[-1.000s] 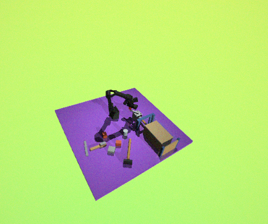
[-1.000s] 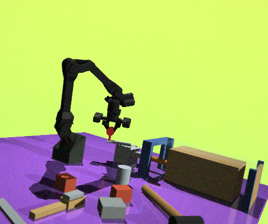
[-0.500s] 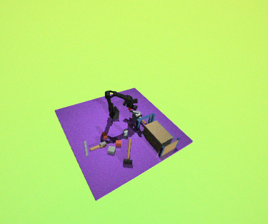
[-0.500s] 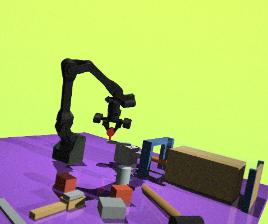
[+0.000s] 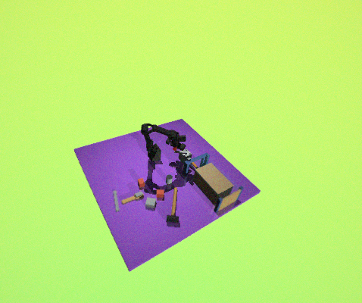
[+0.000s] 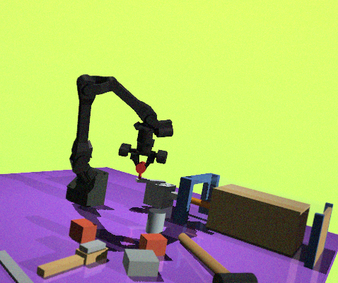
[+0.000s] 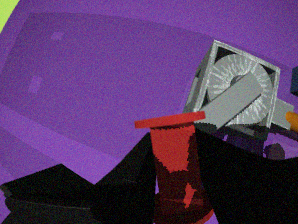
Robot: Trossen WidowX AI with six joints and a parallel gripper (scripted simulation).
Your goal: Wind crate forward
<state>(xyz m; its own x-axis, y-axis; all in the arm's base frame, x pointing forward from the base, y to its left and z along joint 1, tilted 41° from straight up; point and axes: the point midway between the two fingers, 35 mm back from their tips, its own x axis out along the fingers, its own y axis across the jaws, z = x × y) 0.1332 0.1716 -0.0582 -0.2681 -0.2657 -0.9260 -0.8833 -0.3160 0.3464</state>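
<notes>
Purple bench: my gripper clamped on the handle's red knob, crank arm over the winch; crate at 3 o'clock.

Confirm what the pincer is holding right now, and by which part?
The pincer is shut on the winch handle, gripping its red knob. The grey crank arm reaches across the top of the winch.

The bench is purple and a little shiny — shapes show faintly in it. The crate looks like plain brown wood, dull. The winch looks like grey metal. The red knob looks like smooth plastic. The hammer has a wooden handle — its head is dark and dull.
</notes>
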